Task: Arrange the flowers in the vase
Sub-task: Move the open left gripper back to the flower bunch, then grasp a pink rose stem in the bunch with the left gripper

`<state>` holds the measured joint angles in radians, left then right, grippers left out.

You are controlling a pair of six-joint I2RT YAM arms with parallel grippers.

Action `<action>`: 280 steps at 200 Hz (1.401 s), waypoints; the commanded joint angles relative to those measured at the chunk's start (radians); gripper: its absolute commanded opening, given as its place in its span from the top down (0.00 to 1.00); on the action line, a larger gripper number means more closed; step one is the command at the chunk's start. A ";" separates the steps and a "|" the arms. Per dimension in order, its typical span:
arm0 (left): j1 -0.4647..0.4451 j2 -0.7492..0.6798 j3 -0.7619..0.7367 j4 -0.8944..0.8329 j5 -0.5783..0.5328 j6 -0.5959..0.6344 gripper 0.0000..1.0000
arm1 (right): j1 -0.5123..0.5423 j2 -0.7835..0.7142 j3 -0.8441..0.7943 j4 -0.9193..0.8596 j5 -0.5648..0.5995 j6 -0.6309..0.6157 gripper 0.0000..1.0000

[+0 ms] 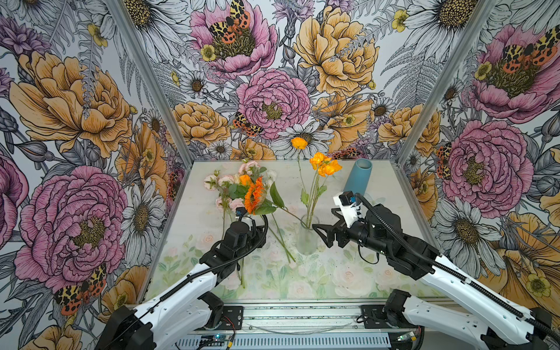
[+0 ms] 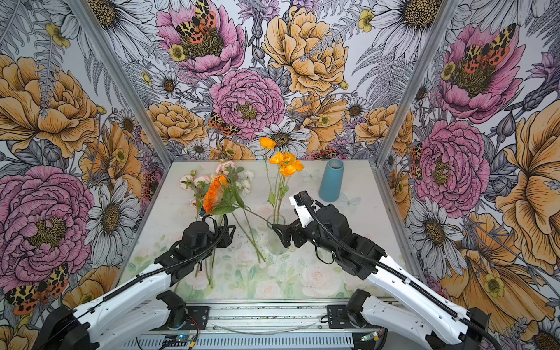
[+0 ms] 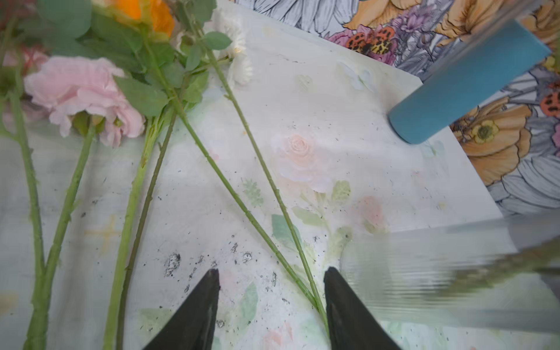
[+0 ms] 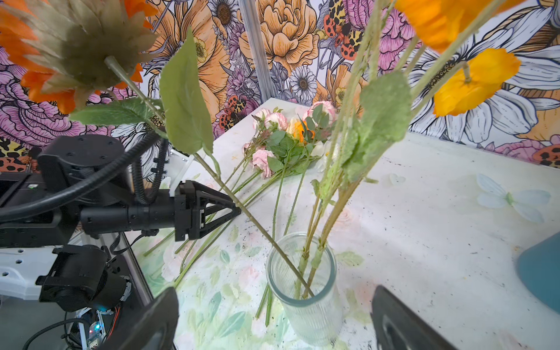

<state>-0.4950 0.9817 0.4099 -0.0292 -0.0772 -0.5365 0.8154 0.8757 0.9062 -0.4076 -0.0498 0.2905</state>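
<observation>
At glass vase (image 1: 306, 242) rim: right gripper (image 1: 323, 218) spread wide; left gripper (image 3: 271, 272) apart beside flowers (image 3: 81, 91).

The left arm (image 1: 181, 288) reaches in from the near left edge in both top views, its white link rising to a black elbow and wrist. The left gripper (image 3: 271, 271) points inward toward the middle, its jaws parted with a clear gap and nothing clamped between them. The right arm (image 1: 460, 272) comes in from the near right and bends inward, its wrist turned so that the right gripper (image 4: 272, 295) points leftward and slightly down with jaws spread wide; the two grippers face each other, near but well short of touching.
</observation>
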 commanded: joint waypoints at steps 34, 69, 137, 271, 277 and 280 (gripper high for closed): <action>0.193 0.518 0.197 0.520 0.322 -0.233 0.61 | -0.012 0.007 0.035 0.030 -0.022 -0.011 0.00; 0.200 0.688 0.353 0.499 0.282 -0.270 0.64 | -0.017 -0.009 0.016 0.027 -0.012 -0.009 0.00; 0.195 0.794 0.411 0.469 0.252 -0.329 0.70 | -0.017 0.000 0.016 0.027 -0.026 -0.018 0.01; 0.183 0.830 0.400 0.406 0.198 -0.326 0.67 | -0.052 0.025 0.019 0.029 -0.056 -0.015 0.00; 0.181 0.862 0.401 0.410 0.196 -0.329 0.67 | -0.053 0.026 0.021 0.029 -0.056 -0.015 0.00; 0.181 0.870 0.403 0.413 0.196 -0.329 0.67 | -0.053 0.026 0.021 0.029 -0.056 -0.016 0.01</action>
<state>-0.3054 1.7954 0.8150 0.3931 0.1471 -0.8654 0.7677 0.8986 0.9070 -0.4068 -0.0856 0.2871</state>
